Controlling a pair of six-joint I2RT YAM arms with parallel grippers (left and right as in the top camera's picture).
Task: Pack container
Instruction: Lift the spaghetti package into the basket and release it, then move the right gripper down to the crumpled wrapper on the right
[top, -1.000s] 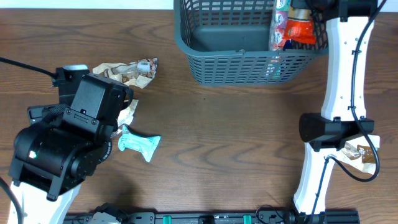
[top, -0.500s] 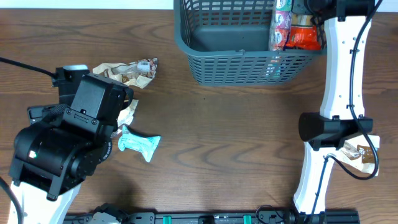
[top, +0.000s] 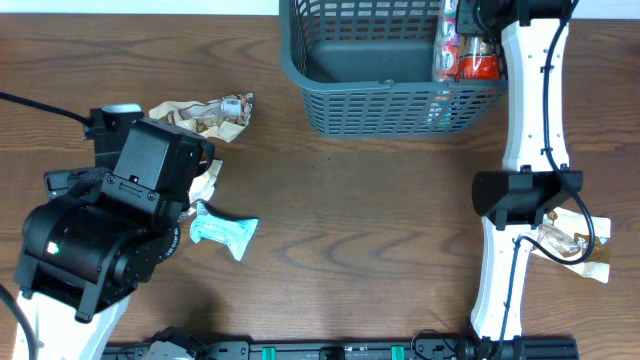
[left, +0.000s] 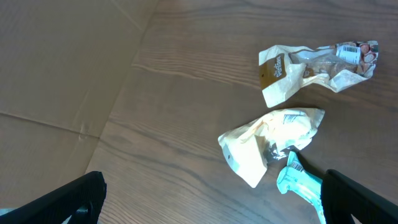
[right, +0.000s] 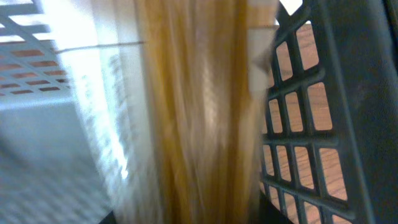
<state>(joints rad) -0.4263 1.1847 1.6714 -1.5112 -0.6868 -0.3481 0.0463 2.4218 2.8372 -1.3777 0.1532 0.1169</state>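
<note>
This looks like a robotics lab bench: a wood-grain table (top: 380, 220) with a left arm (top: 100, 240) and right arm (top: 530, 110) standing by a black rail (top: 300, 351) at its near edge, a cable (top: 40, 105) trailing left.

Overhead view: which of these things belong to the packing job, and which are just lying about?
Job: dark grey-blue latticed plastic basket; red snack packet inside it; unpacked, probably to go in: crumpled beige wrapper, teal packet, clear brown-printed packet.
Lying about: black cable.
</note>
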